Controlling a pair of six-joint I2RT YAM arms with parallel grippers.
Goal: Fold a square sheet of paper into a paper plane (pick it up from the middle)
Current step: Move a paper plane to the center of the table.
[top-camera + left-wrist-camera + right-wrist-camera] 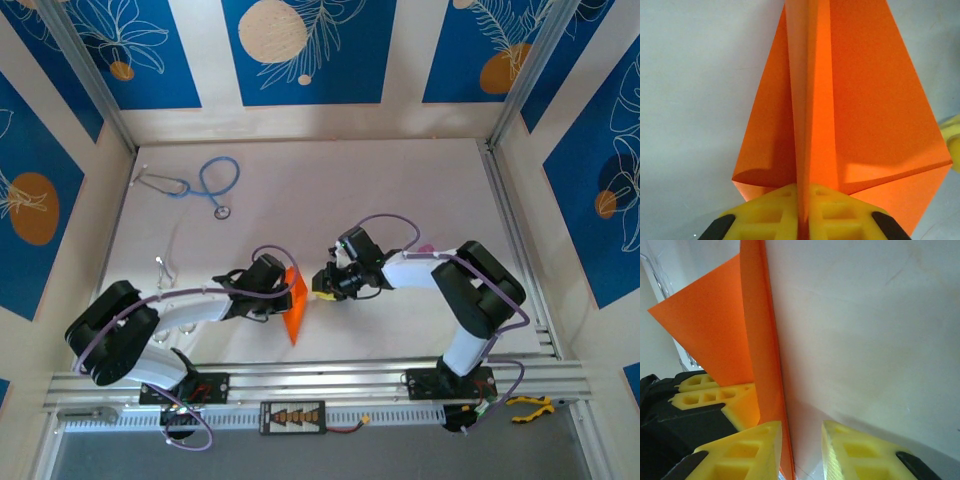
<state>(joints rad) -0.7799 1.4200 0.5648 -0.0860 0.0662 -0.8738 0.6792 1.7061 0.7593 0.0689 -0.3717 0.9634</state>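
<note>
White table [400, 200]: creased orange paper [865, 100] is pinched along its ridge by the closed left gripper [804, 197]. Its edge is just ahead of the part-open right gripper [801, 435]. Stethoscope [221, 211] is laid behind.

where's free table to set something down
Bare table from the stethoscope to the right rail, and the strip between the paper and the near edge. Crowded mid-table, where the left gripper and right gripper are close together.
</note>
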